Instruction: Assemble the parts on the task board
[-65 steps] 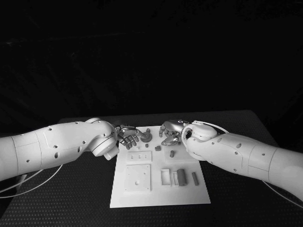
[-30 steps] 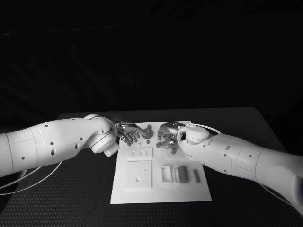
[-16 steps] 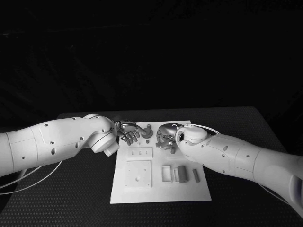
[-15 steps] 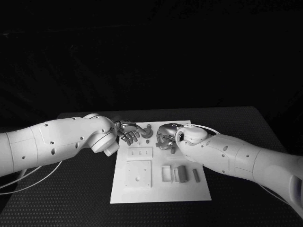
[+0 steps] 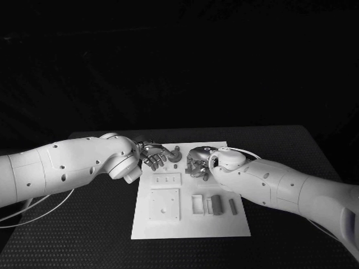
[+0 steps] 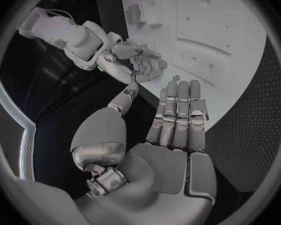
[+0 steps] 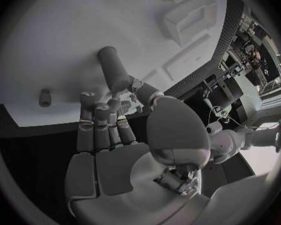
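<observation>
Robot hands are meeting over the far end of the task board (image 5: 188,230) on the black worktop (image 5: 82,235). Left robot hand (image 5: 153,157) is hovering with fingers straight and apart, holding nothing. Right robot hand (image 5: 197,164) is part open at an upright cylindrical part (image 7: 114,68) that is standing on the board.

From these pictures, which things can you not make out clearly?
- Head view: the far part of the task board is hidden behind the left hand and right hand.
- Right wrist view: whether the right hand grips the cylinder part cannot be told.
- Head view: the small parts are too small to identify.
</observation>
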Robot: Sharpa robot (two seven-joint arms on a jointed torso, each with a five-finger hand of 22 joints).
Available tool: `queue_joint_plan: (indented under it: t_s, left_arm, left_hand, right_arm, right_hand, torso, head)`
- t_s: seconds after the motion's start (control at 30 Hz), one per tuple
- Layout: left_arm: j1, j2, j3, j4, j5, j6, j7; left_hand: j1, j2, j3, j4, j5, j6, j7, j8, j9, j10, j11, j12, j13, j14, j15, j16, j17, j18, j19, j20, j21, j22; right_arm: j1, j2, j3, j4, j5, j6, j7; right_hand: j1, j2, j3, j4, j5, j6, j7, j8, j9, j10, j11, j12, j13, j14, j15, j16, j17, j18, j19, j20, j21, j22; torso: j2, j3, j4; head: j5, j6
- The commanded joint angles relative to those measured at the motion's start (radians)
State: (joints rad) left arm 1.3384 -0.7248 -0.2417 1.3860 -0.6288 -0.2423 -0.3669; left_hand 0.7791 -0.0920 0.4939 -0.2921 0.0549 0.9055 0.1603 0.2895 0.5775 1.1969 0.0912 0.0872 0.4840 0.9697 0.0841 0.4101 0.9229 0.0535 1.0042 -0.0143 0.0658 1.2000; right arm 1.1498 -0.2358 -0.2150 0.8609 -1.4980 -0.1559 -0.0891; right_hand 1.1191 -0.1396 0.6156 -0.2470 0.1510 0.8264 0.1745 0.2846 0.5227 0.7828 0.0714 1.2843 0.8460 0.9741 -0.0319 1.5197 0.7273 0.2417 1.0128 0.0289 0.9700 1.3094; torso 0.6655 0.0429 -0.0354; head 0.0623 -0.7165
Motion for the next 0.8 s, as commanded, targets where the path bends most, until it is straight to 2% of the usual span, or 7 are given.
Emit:
queue_joint_plan:
  t_s: [0.03, 0.17, 0.27, 0.37, 0.43, 0.7, 0.8]
  left_arm:
    - [0.002, 0.002, 0.001, 0.004, 0.01, 0.02, 0.021]
    - [0.003, 0.002, 0.001, 0.007, 0.017, 0.047, 0.023]
    - [0.003, 0.003, 0.001, 0.009, 0.055, 0.07, 0.024]
    - [0.003, 0.005, 0.001, 0.01, 0.09, 0.082, 0.026]
    - [0.003, 0.006, 0.001, 0.01, 0.105, 0.09, 0.028]
    - [0.003, 0.006, 0.001, 0.013, 0.167, 0.112, 0.042]
    - [0.003, 0.006, 0.001, 0.015, 0.195, 0.11, 0.038]
  left_hand:
    - [0.013, 0.0, -0.007, 0.002, -0.006, -0.007, -0.001, 0.0, 0.001, -0.007, 0.003, 0.003, 0.001, -0.006, 0.001, 0.0, -0.002, 0.016, -0.005, 0.001, 0.0, -0.001]
    - [0.002, -0.046, -0.02, 0.006, -0.006, -0.022, 0.006, -0.009, -0.001, -0.019, 0.008, -0.002, -0.001, -0.012, 0.004, -0.002, -0.005, 0.014, -0.008, 0.003, -0.001, -0.007]
    - [0.005, -0.131, 0.06, 0.072, 0.029, -0.088, 0.036, -0.037, -0.006, -0.086, 0.035, -0.004, -0.009, -0.061, 0.025, -0.017, -0.016, 0.009, -0.055, 0.021, -0.002, -0.028]
    - [-0.013, -0.11, 0.075, 0.086, 0.37, -0.119, 0.048, -0.04, 0.005, -0.127, 0.047, 0.017, -0.005, -0.095, 0.04, -0.019, -0.016, 0.006, -0.093, 0.039, 0.001, -0.035]
    - [-0.026, -0.052, 0.042, 0.031, 0.51, -0.126, 0.048, -0.034, 0.015, -0.146, 0.046, 0.047, 0.0, -0.102, 0.04, -0.01, -0.018, 0.008, -0.097, 0.04, 0.002, -0.031]
    - [-0.04, 0.008, 0.274, 0.01, 0.513, -0.121, 0.045, -0.026, 0.022, -0.173, 0.044, 0.115, -0.003, -0.105, 0.04, 0.009, -0.035, -0.003, -0.115, 0.039, 0.0, -0.049]
    - [-0.073, 0.0, 0.299, 0.015, 0.459, -0.121, 0.045, -0.024, 0.024, -0.181, 0.045, 0.134, -0.007, -0.106, 0.038, 0.016, -0.04, -0.006, -0.113, 0.038, 0.002, -0.05]
  right_arm:
    - [-0.002, 0.004, -0.001, -0.009, -0.012, 0.013, 0.007]
    - [-0.004, 0.01, -0.002, -0.019, -0.01, 0.011, 0.009]
    - [-0.007, 0.015, -0.002, -0.021, -0.006, 0.007, 0.012]
    - [-0.007, 0.017, -0.002, -0.021, -0.006, 0.006, 0.014]
    - [-0.007, 0.018, -0.002, -0.02, -0.006, 0.003, 0.015]
    - [-0.007, 0.022, -0.002, -0.024, -0.004, -0.008, 0.016]
    - [-0.007, 0.023, -0.002, -0.023, -0.004, -0.016, 0.015]
  right_hand:
    - [-0.002, 0.015, 0.0, -0.005, -0.003, -0.002, 0.005, 0.001, 0.001, -0.007, -0.001, 0.004, 0.001, -0.002, -0.003, 0.005, 0.001, 0.02, 0.0, -0.004, 0.005, 0.019]
    - [-0.003, 0.019, 0.0, -0.005, -0.003, -0.002, 0.005, 0.001, 0.001, -0.007, -0.001, 0.005, 0.001, -0.002, -0.003, 0.005, 0.001, 0.02, -0.001, -0.004, 0.005, 0.019]
    - [-0.006, 0.022, 0.0, -0.003, -0.004, -0.001, 0.005, 0.002, 0.001, -0.007, -0.001, 0.005, 0.001, -0.002, -0.003, 0.005, 0.002, 0.02, -0.001, -0.004, 0.006, 0.019]
    - [-0.008, 0.028, 0.0, -0.003, -0.003, 0.003, 0.003, 0.004, 0.002, -0.007, -0.001, 0.006, 0.001, -0.002, -0.004, 0.006, 0.002, 0.02, -0.001, -0.004, 0.006, 0.019]
    - [-0.008, 0.034, 0.001, -0.004, -0.003, 0.009, 0.002, 0.007, 0.004, -0.006, -0.003, 0.007, 0.001, -0.001, -0.005, 0.006, 0.002, 0.02, 0.0, -0.004, 0.007, 0.019]
    - [-0.01, 0.074, 0.01, -0.015, -0.003, 0.049, -0.014, 0.029, 0.015, -0.001, -0.017, 0.008, -0.001, 0.002, -0.018, 0.007, 0.002, 0.02, -0.001, -0.005, 0.012, 0.019]
    - [-0.014, 0.088, 0.011, -0.022, -0.003, 0.069, -0.022, 0.04, 0.022, 0.003, -0.024, 0.008, -0.002, 0.004, -0.024, 0.007, 0.002, 0.02, 0.001, -0.006, 0.015, 0.019]
  torso:
    - [0.0, -0.0001, -0.0006]
    - [0.0, -0.0001, -0.0005]
    - [0.0, -0.0001, -0.0011]
    - [0.0, -0.0002, -0.0014]
    - [-0.001, -0.0004, -0.0016]
    - [-0.001, -0.0005, -0.0024]
    - [0.0, -0.0007, -0.0019]
  head:
    - [0.002, -0.002]
    - [0.002, -0.003]
    - [0.003, -0.005]
    - [0.004, -0.006]
    - [0.004, -0.007]
    - [0.001, -0.006]
    - [0.0, -0.006]
